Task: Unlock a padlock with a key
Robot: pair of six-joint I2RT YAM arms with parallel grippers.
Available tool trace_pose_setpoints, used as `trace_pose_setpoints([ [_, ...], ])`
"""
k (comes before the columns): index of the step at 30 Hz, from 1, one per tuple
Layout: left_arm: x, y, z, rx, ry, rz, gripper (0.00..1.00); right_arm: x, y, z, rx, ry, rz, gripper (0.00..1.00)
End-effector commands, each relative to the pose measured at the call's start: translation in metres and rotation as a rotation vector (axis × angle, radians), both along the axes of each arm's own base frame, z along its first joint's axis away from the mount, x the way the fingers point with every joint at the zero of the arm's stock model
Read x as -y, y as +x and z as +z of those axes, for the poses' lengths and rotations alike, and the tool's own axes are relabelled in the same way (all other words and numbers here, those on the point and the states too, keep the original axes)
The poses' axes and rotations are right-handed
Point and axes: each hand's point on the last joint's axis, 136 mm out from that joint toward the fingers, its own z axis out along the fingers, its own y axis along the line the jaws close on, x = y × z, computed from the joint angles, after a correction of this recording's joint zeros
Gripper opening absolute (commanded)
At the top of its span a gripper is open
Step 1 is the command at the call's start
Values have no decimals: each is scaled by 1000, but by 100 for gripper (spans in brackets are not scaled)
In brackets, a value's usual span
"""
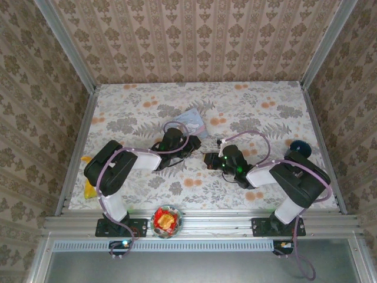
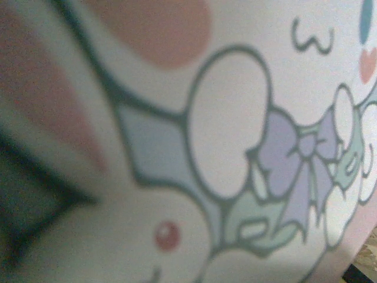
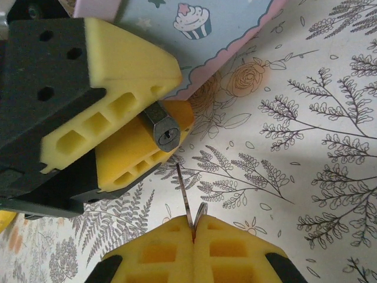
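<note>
Padlock sits clamped between the left gripper's yellow fingers, keyhole facing out. Pinched tight in the right gripper, the key points toward twelve o'clock, the padlock just beyond at eleven o'clock.

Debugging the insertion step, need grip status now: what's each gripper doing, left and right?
Left gripper: closed, holding the padlock, keyhole end sticking out.
Right gripper: closed, holding the key, blade pointing out.

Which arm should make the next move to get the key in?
Right. The right gripper pinches the key, blade pointing toward the padlock, which the left gripper holds with its keyhole facing out.
</note>
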Motion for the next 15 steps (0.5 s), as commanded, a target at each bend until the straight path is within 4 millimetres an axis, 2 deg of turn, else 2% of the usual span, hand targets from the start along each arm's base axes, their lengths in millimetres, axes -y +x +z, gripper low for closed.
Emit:
trace_pose_setpoints([
  [1,-9,-30,-41,-235,54,-20,9,0,11,7,46,43,-58,0],
  [6,-26,-33,-50,-264,176,10,10,3,13,-3,27,65,-91,0],
  [11,-30,-28,-45,-244,221,26,10,-1,7,-19,2,107,-84,0],
  [15,-33,-28,-49,-258,233,43,11,-5,5,-23,10,154,-79,0],
])
